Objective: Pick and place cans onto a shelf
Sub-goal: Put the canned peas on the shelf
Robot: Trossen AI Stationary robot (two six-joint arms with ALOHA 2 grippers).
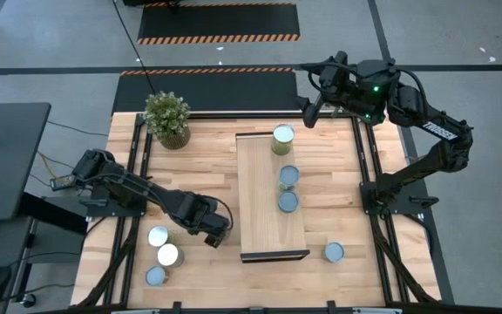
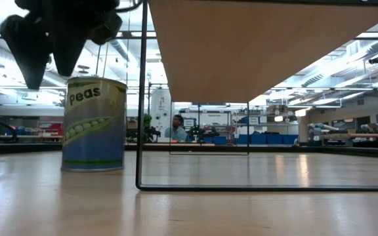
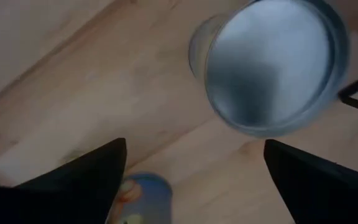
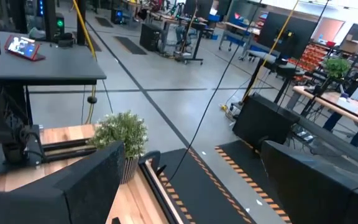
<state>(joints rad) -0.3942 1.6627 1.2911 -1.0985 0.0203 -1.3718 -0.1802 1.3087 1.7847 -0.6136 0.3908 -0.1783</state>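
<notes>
Currently: long light-wood plank shelf mid-table, three cans aboard | dark left gripper, fingers apart, empty, hovering beside shelf over silvery round-topped can | dark right gripper fingers apart, raised at table's far edge.

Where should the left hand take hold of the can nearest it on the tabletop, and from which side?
Grip the can across its round side wall just below the pale top, coming straight down from above. It stands upright, and a second can sits close beside it, so side approaches look cramped. The left hand is open.
</notes>
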